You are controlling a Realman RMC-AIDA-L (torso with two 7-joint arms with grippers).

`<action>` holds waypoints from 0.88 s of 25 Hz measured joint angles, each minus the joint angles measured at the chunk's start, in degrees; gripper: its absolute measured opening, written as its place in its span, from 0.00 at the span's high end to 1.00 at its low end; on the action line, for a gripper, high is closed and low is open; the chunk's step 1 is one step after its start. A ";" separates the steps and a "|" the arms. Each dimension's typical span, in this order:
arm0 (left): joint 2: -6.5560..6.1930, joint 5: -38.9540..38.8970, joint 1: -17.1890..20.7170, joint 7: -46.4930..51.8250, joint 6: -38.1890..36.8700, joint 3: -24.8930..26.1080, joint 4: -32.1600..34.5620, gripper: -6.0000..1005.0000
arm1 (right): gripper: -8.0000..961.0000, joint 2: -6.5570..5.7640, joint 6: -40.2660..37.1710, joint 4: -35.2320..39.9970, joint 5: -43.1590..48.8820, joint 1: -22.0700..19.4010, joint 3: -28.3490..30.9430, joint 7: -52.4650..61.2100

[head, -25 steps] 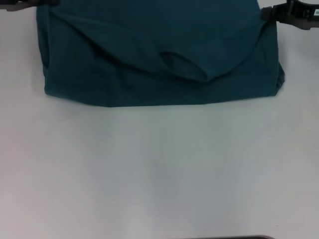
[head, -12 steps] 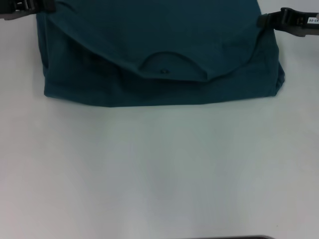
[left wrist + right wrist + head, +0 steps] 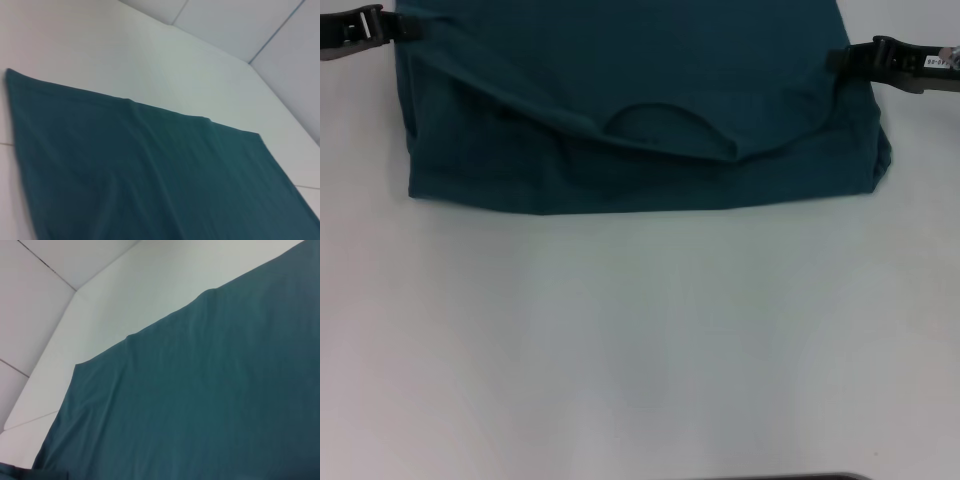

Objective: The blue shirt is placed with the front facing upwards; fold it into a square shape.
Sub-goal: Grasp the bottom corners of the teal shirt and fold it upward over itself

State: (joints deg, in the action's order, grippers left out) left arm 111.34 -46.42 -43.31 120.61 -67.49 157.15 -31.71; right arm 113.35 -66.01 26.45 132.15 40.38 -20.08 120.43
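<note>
Largest first: one white desk (image 3: 640, 340), bare across its near half in the head view. On its far half, one blue shirt (image 3: 640, 90), lying as a wide band with the collar end folded over toward the robot, so that the ribbed neck opening (image 3: 665, 125) sits on the upper layer a little behind the near fold edge. Plain teal showing; no chest lettering visible. Upper layer sagging in a shallow curve between its two outer corners, probably because those corners are being carried or steered from both sides at once to lay the fold evenly. Both wrist views filled with flat teal cloth on the pale desk, nothing more.

Smallest: two end effectors. Left end effector (image 3: 392, 24) at the shirt's far left corner, touching the cloth edge; right end effector (image 3: 840, 58) at the right edge of the upper layer, likewise at the cloth. The left is pinched on the fabric; cannot tell for the right whether it is pinched or parted.

Judged from the lie of the cloth: mid-fold, shape a wide rectangle, not yet square.
</note>
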 joint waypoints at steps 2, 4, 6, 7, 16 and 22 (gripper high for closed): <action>0.29 0.00 0.35 0.00 0.12 0.00 -0.58 0.99 | 0.82 0.03 0.05 0.00 -0.02 -0.06 0.00 -0.01; 0.51 0.00 0.74 0.00 0.16 0.00 -1.14 0.99 | 0.80 0.08 0.02 0.00 -0.02 -0.14 0.00 -0.03; 0.66 0.00 1.17 0.00 0.17 0.02 -1.67 0.91 | 0.77 0.09 -0.42 0.00 -0.04 -0.27 -0.05 -0.06; 0.70 0.00 1.37 -0.01 0.17 0.03 -1.87 0.87 | 0.69 0.10 -0.70 0.00 -0.05 -0.34 -0.05 -0.07; 1.48 -4.19 4.33 0.01 -1.96 0.06 -6.53 0.47 | 0.37 -0.13 -5.39 2.24 -2.81 -3.14 0.50 0.27; 1.49 -7.23 6.14 -0.03 -5.33 -0.04 -9.07 0.27 | 0.23 -0.46 -8.70 5.61 -6.34 -5.90 0.31 -0.12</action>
State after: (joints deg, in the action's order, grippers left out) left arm 112.84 -53.65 -37.17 120.58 -72.82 157.10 -40.78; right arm 112.89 -74.71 32.06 125.81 34.48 -19.77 120.31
